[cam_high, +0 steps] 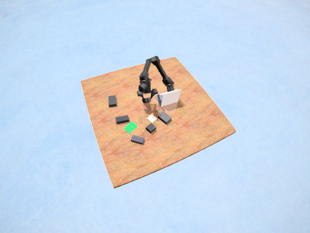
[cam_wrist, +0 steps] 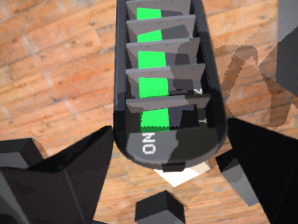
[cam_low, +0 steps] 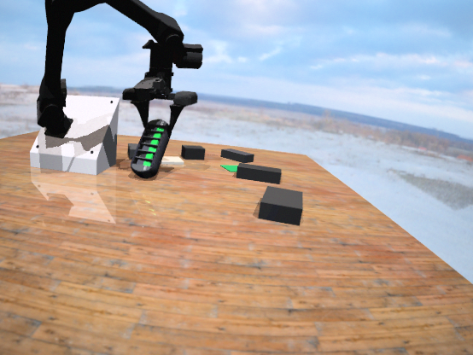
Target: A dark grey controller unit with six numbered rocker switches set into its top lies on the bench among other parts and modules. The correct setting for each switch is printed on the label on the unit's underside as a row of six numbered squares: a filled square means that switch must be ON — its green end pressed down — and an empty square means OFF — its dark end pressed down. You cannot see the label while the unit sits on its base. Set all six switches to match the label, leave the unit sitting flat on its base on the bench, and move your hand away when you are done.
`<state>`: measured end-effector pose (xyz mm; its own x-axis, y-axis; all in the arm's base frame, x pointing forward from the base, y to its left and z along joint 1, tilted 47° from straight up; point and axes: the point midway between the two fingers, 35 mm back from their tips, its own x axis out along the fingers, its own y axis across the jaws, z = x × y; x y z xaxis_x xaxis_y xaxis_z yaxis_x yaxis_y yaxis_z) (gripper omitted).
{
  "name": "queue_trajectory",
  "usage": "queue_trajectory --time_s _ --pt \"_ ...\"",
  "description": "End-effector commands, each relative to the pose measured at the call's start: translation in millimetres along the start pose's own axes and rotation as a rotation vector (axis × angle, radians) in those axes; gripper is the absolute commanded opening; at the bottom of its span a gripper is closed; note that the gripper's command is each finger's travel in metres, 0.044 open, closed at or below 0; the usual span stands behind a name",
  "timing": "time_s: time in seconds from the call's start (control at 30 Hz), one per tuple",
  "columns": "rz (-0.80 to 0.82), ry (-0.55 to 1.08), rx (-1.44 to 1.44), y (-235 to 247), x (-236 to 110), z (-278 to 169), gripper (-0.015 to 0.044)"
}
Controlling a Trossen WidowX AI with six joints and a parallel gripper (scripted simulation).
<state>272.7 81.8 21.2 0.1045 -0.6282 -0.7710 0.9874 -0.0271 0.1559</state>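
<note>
The dark grey controller unit (cam_low: pixel 150 152) (cam_wrist: pixel 165 97) stands tilted steeply. Its lower end rests on the wooden bench (cam_low: pixel 213 277) (cam_high: pixel 168 151) and its upper end sits between my fingers. My gripper (cam_low: pixel 159 123) (cam_wrist: pixel 169 128) (cam_high: pixel 147 98) is shut on the unit's upper end, one finger on each long side. In the wrist view the rocker switches show bright green ends on the side marked ON, and the numbers 1 and 2 are readable. The underside label is hidden in all views.
A white angular block (cam_low: pixel 81 136) (cam_high: pixel 169 98) stands by the arm's base, close beside the unit. A cream tile (cam_low: pixel 172 161) (cam_high: pixel 151 118) lies just behind the unit. Dark modules (cam_low: pixel 282 205) (cam_low: pixel 259 172) (cam_low: pixel 193 152) and a flat green patch (cam_high: pixel 130 127) lie scattered further out.
</note>
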Motion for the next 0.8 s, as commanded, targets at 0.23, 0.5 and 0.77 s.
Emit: queue_trajectory --time_s 0.23,0.5,0.77 --pt "0.0 0.021 -0.003 0 -5 11 0.0336" --pt "0.0 0.037 -0.003 0 -8 17 0.0336" --pt "0.0 0.054 -0.003 0 -10 23 0.0336"
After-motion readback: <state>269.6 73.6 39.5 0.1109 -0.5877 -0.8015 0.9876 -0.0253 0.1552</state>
